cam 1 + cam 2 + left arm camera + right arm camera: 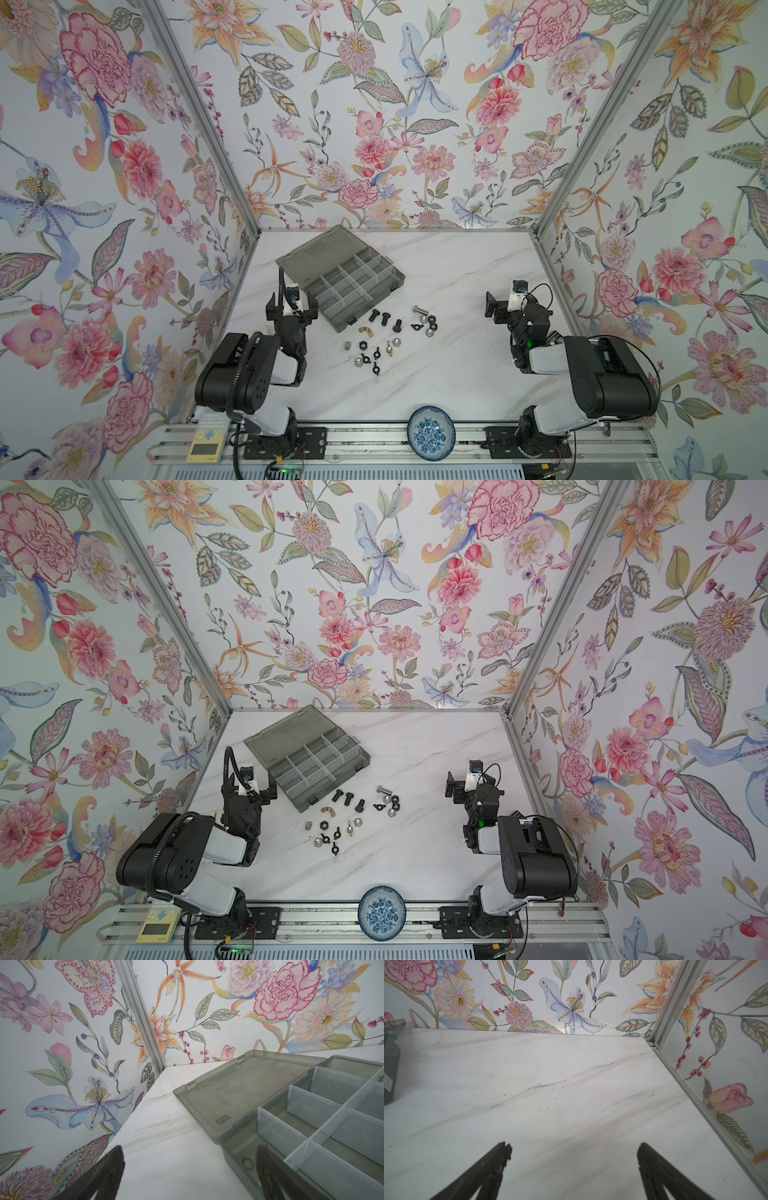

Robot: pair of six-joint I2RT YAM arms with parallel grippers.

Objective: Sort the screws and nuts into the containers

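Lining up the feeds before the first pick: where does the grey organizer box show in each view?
Top view: organizer box, lid open, left of centre toward the back of the marble tabletop.
Top view: same place.
Left wrist: close up, filling much of the picture.
Right wrist: only a grey corner at the picture's edge.
Shared landmark: the marble tabletop, seen in all four.
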